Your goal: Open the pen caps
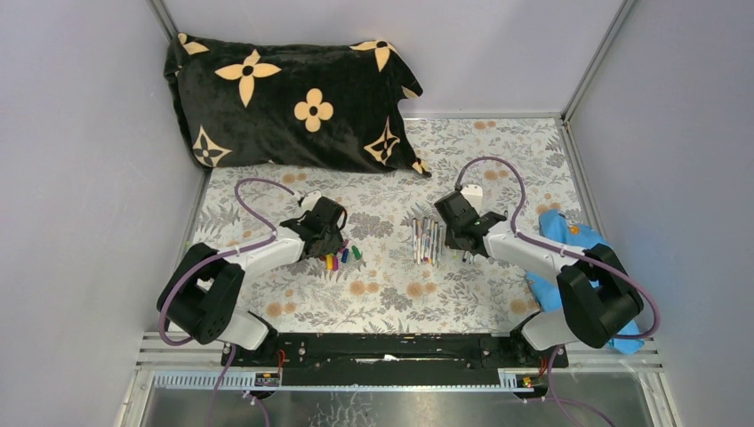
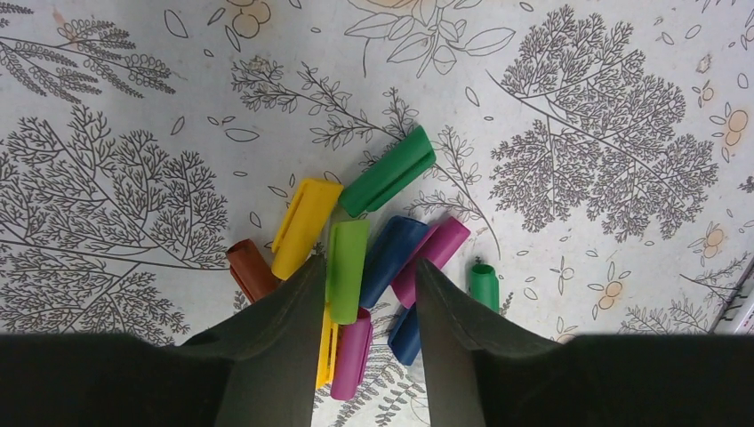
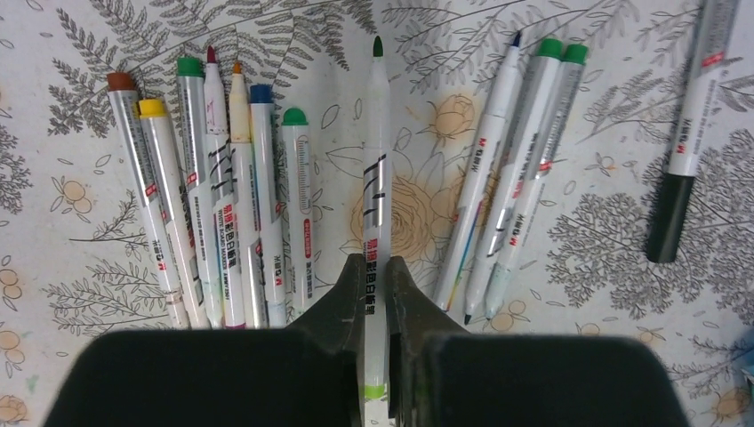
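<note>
Loose pen caps [image 1: 340, 258] lie in a small heap under my left gripper [image 1: 331, 238]. The left wrist view shows a dark green cap [image 2: 389, 169], a yellow one [image 2: 305, 225], a blue one [image 2: 391, 258], a magenta one [image 2: 433, 258] and a brown one [image 2: 249, 269]. My left gripper [image 2: 369, 262] is open, and a light green cap [image 2: 346, 267] lies between its fingers. My right gripper [image 3: 375, 260] is shut on a pen [image 3: 377, 160] with a bare green tip. More pens [image 3: 213, 196] lie in a row to its left and three [image 3: 507, 178] to its right. A black-capped pen [image 3: 685, 151] lies far right.
A black pillow with tan flowers [image 1: 284, 98] fills the back left. A blue cloth [image 1: 569, 249] lies at the right edge beside the right arm. Grey walls close in the flowered tablecloth [image 1: 382, 294] on three sides.
</note>
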`<state>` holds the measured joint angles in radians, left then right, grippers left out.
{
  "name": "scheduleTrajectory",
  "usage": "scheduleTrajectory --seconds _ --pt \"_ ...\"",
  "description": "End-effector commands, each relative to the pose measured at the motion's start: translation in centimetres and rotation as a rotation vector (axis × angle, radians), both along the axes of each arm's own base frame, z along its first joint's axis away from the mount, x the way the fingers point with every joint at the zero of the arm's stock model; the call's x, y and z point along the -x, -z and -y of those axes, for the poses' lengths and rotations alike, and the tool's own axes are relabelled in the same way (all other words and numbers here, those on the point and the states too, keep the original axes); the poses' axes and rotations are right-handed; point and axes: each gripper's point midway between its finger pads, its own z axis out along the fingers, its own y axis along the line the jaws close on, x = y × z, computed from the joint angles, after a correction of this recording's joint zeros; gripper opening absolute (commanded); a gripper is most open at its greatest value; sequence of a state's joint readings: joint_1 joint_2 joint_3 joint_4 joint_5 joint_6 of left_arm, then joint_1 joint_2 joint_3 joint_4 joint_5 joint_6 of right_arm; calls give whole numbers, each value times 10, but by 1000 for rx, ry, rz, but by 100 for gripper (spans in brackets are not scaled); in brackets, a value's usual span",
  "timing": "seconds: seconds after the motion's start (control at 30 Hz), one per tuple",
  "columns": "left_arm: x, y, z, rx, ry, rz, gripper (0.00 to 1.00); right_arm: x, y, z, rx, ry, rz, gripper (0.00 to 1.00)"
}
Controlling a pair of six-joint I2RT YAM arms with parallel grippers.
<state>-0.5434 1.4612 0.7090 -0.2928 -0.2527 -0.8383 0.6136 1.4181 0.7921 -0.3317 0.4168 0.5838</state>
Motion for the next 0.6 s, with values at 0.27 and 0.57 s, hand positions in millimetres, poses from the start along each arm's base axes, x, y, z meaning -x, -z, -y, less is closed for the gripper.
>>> scheduleTrajectory --seconds 0.27,0.57 --pt "-5 -23 -1 19 -24 69 51 -23 15 -28 -38 -70 -31 20" --pt "-9 -44 4 62 -28 115 57 -25 8 -27 -35 -69 -16 39"
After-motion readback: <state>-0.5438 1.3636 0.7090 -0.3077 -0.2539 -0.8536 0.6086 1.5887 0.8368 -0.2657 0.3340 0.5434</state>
